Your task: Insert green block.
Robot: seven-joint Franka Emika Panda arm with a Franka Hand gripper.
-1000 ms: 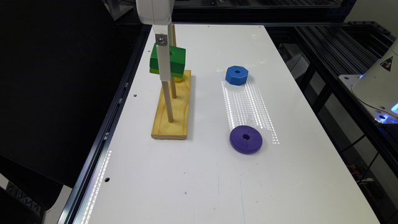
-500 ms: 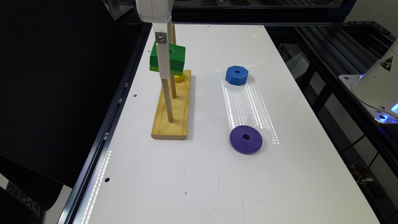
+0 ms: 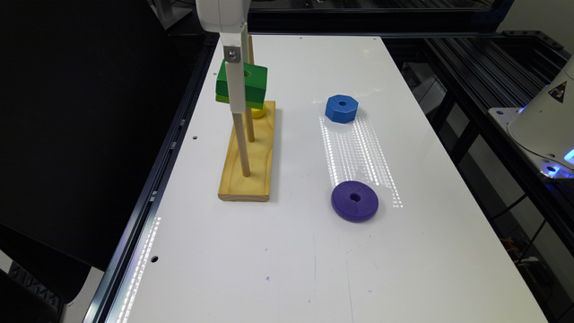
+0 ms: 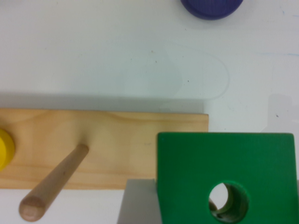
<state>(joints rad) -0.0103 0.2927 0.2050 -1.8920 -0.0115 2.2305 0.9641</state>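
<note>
Right now I hold the green block [image 3: 242, 85] up in the air over the near end of the wooden base [image 3: 249, 168], which lies near the exterior view's left edge of the worktop [image 3: 291, 251]. My pincer [image 3: 236, 96] shows there as a white part laid across the block's near face. Whether it is clenched on the block I cannot tell, though the block hangs clear of any support, so I judge it to be gripped.

In the wrist view a peg tip [image 4: 224, 205] shows inside the block's centre hole, off to one side of it, so the threading looks begun. To do this well I would centre the hole over that peg, keep the block level and lower it straight, slowly, so it does not bind on the wood. The middle peg stands just to the side and must not be knocked. A yellow ring [image 3: 259, 111] lies on the base at its far end.

Compared with a second ago, the block sits a shade higher against the pegs; the blue octagonal block [image 3: 341, 107] and the purple disc [image 3: 354, 201] have not moved.
</note>
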